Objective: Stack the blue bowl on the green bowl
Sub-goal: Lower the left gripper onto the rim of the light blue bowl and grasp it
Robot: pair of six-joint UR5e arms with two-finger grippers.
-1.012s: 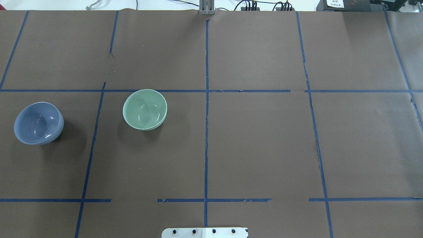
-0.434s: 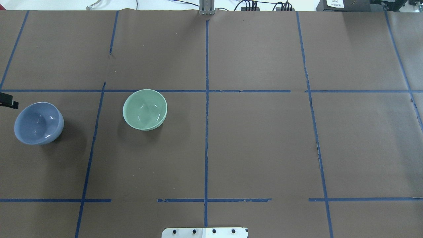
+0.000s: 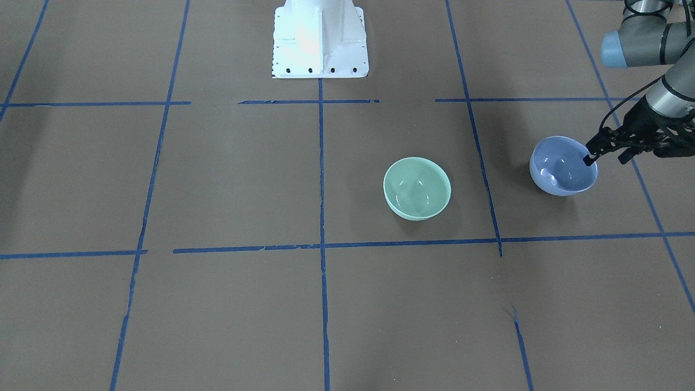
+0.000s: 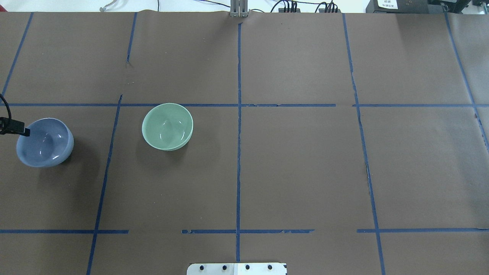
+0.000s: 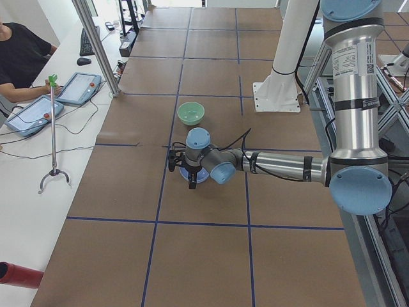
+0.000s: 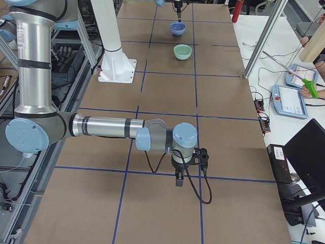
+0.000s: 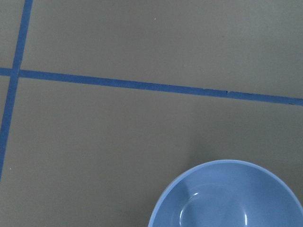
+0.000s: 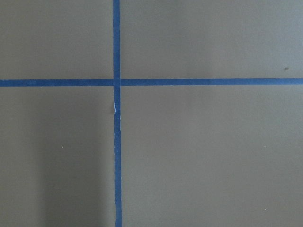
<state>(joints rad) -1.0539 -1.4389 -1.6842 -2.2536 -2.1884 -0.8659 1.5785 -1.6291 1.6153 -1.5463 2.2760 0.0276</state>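
1. I see the left gripper (image 3: 605, 157) with jaws apart, one finger (image 3: 589, 159) at the blue bowl's (image 3: 559, 171) rim, 10 o'clock in the overhead view.
2. The blue bowl sits upright on the table (image 4: 305, 172), with the green bowl (image 3: 417, 187) at its 3 o'clock, not touching.
3. The right gripper (image 6: 179, 175) is well apart from both bowls; I can't tell its jaw state.

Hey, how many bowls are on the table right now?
2. The blue bowl sits at the robot's far left; the green bowl stands apart from it, nearer the middle of the table. No other bowl seems hidden.
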